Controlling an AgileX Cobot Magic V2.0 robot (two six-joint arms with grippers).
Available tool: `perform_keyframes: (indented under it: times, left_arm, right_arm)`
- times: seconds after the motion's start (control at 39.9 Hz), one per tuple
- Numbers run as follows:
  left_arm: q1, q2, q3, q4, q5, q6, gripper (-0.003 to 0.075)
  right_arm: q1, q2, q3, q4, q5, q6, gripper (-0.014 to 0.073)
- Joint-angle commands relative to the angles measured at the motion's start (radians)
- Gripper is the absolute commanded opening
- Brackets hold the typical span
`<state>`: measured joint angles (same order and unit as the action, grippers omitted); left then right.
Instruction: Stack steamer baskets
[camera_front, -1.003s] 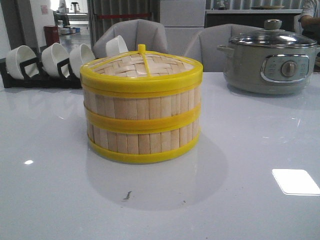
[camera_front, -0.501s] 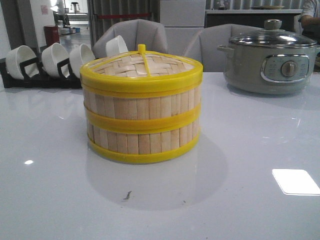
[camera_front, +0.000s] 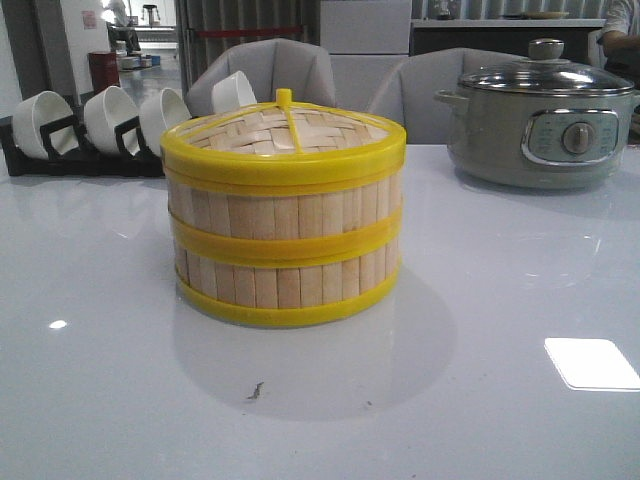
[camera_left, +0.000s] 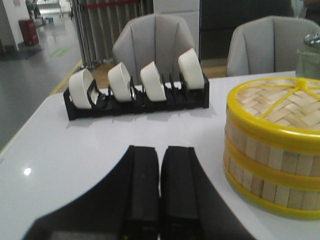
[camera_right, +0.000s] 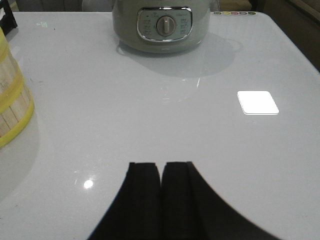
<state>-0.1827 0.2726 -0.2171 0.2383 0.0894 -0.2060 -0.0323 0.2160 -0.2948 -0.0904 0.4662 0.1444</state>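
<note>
Left pincer (camera_left: 160, 192): fingers pressed together, holding nothing, low over the desk (camera_front: 500, 300), apart from the stack.
Right pincer (camera_right: 161, 192): fingers pressed together, empty, above bare desk.
Steamer baskets (camera_front: 284, 235): two stacked, woven lid (camera_front: 285, 130) on top, mid-desk.
Behind: bowls (camera_front: 110, 115) in a black rack at left, electric pot (camera_front: 540, 125) at right.

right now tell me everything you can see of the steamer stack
The steamer stack is two round bamboo baskets, one on the other, capped by a woven lid with a yellow rim and a small yellow knob. Walls are pale vertical slats; yellow bands ring the bottom, middle and top. It stands upright, level and closed on the white table. No gripper touches it.
</note>
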Motion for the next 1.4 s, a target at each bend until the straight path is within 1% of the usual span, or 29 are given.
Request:
perform_keyframes:
  times: [0.0, 0.1, 0.3, 0.38, 0.5, 0.73, 1.3, 1.35, 1.38]
  left_arm:
    - [0.003, -0.055, 0.030, -0.009, -0.173, 0.003, 0.0084]
    - [0.003, -0.118, 0.099, -0.018, -0.224, 0.003, 0.0084]
    - [0.005, -0.203, 0.224, -0.046, -0.255, 0.003, 0.0084]
    - [0.013, -0.240, 0.224, -0.051, -0.215, 0.003, 0.0084]
    - [0.056, -0.292, 0.224, -0.042, -0.209, 0.003, 0.0084]
    - [0.122, -0.292, 0.224, -0.044, -0.203, 0.003, 0.0084]
    - [0.125, -0.290, 0.224, -0.069, -0.205, 0.003, 0.0084]
    - [0.125, -0.290, 0.224, -0.096, -0.205, 0.035, 0.0084]
    - [0.125, -0.290, 0.224, -0.122, -0.206, 0.079, 0.0084]
  right_arm:
    - [-0.009, 0.009, -0.031, -0.005, -0.085, -0.006, 0.0050]
    - [-0.009, 0.009, -0.031, -0.005, -0.085, -0.006, 0.0050]
    - [-0.009, 0.009, -0.031, -0.005, -0.085, -0.006, 0.0050]
    - [-0.009, 0.009, -0.031, -0.005, -0.084, -0.006, 0.0050]
    - [-0.009, 0.009, -0.031, -0.005, -0.084, -0.006, 0.0050]
    - [-0.009, 0.009, -0.031, -0.005, -0.084, -0.006, 0.0050]
    - [-0.009, 0.009, -0.031, -0.005, -0.084, -0.006, 0.0050]
    - [-0.009, 0.009, -0.031, -0.005, -0.084, -0.006, 0.0050]
    - [-0.009, 0.009, -0.031, -0.005, -0.084, -0.006, 0.0050]
